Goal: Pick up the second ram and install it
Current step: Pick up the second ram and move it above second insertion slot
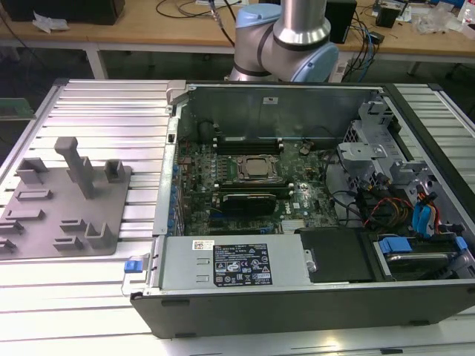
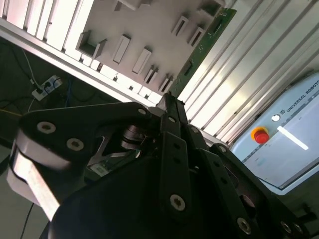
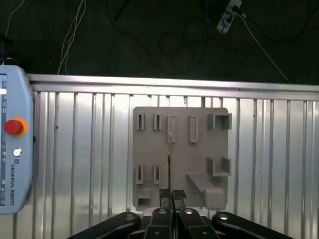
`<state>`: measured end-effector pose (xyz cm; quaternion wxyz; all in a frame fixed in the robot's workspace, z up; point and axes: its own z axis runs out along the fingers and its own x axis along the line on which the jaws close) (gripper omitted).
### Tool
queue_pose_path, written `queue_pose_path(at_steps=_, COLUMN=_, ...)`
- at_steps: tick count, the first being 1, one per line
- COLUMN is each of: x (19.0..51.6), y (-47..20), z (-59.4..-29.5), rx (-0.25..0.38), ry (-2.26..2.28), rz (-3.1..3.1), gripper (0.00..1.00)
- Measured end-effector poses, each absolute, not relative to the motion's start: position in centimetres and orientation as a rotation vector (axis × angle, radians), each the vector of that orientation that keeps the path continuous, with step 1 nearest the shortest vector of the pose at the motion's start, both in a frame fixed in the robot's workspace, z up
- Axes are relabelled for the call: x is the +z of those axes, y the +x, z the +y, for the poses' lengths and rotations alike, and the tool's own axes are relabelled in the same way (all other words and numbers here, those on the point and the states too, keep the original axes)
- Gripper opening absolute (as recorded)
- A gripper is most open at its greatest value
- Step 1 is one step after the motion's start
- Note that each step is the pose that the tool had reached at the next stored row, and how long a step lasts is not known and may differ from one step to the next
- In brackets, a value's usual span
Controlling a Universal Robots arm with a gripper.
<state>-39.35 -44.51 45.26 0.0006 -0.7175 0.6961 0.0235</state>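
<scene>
Exterior view: Open computer case (image 1: 297, 304) lay on the slatted aluminium bench (image 1: 104, 111), with the motherboard (image 1: 223, 159) exposed and the processor (image 1: 256, 168) near its middle. Long black memory slots (image 1: 249, 139) ran alongside the processor on the far side. Grey fixture plate (image 1: 52, 211) sat on the bench toward the exterior view's left, just beside the case. Robot arm (image 1: 297, 37) rose behind the case's far wall.

First wrist view: Tool (image 3: 172, 193) was seen from behind, its fingers drawn together on the second ram (image 3: 170, 159). The stick appeared edge-on as a thin line running away from the fingertips. Behind it lay the fixture plate (image 3: 182, 154) on the bench (image 3: 84, 149). A teach pendant (image 3: 12, 164) with a red button (image 3: 14, 127) rested on the bench well apart from the plate. A power strip (image 3: 227, 20) lay on the dark floor beyond the bench edge.

Second wrist view: Tool (image 2: 167, 99) was closed, with its linkage meeting at the tips. The second ram (image 2: 209, 40) extended from the tips as a narrow green strip, seen against the fixture plate (image 2: 149, 25) and the bench slats (image 2: 249, 64). The teach pendant (image 2: 284, 144) and its red button (image 2: 260, 135) lay to one side. The stick did not touch the plate.
</scene>
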Motion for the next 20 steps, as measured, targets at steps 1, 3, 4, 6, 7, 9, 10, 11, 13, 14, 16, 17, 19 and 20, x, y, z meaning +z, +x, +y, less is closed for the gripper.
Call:
queue_pose_path(at_steps=1, x=45.2, y=-38.8, z=-44.5, rx=0.075, ry=-2.254, rz=2.187, gripper=0.09)
queue_pose_path(at_steps=3, x=45.2, y=-37.9, z=-44.5, rx=0.078, ry=-2.255, rz=2.188, gripper=0.09)
queue_pose_path(at_steps=4, x=45.2, y=-37.2, z=-44.5, rx=0.08, ry=-2.256, rz=2.188, gripper=0.09)
queue_pose_path(at_steps=6, x=45.2, y=-35.8, z=-44.5, rx=0.084, ry=-2.257, rz=2.19, gripper=0.09)
queue_pose_path(at_steps=7, x=45.2, y=-35.4, z=-44.5, rx=0.085, ry=-2.258, rz=2.191, gripper=0.09)
queue_pose_path(at_steps=9, x=45.2, y=-33.6, z=-44.5, rx=0.089, ry=-2.259, rz=2.192, gripper=0.09)
queue_pose_path(at_steps=10, x=45.2, y=-32.6, z=-44.5, rx=0.09, ry=-2.26, rz=2.193, gripper=0.09)
queue_pose_path(at_steps=11, x=45.2, y=-32.2, z=-44.5, rx=0.09, ry=-2.26, rz=2.193, gripper=0.09)
queue_pose_path(at_steps=13, x=45.2, y=-31.5, z=-44.5, rx=0.09, ry=-2.26, rz=2.193, gripper=0.09)
queue_pose_path(at_steps=14, x=45.2, y=-31.2, z=-44.5, rx=0.09, ry=-2.26, rz=2.193, gripper=0.09)
queue_pose_path(at_steps=16, x=45.2, y=-30.6, z=-44.5, rx=0.09, ry=-2.26, rz=2.193, gripper=0.09)
queue_pose_path(at_steps=17, x=45.2, y=-30.4, z=-44.5, rx=0.09, ry=-2.26, rz=2.193, gripper=0.09)
queue_pose_path(at_steps=19, x=45.2, y=-29.1, z=-44.5, rx=0.091, ry=-2.26, rz=2.193, gripper=0.09)
queue_pose_path(at_steps=20, x=45.2, y=-28.5, z=-44.5, rx=0.091, ry=-2.26, rz=2.193, gripper=0.09)
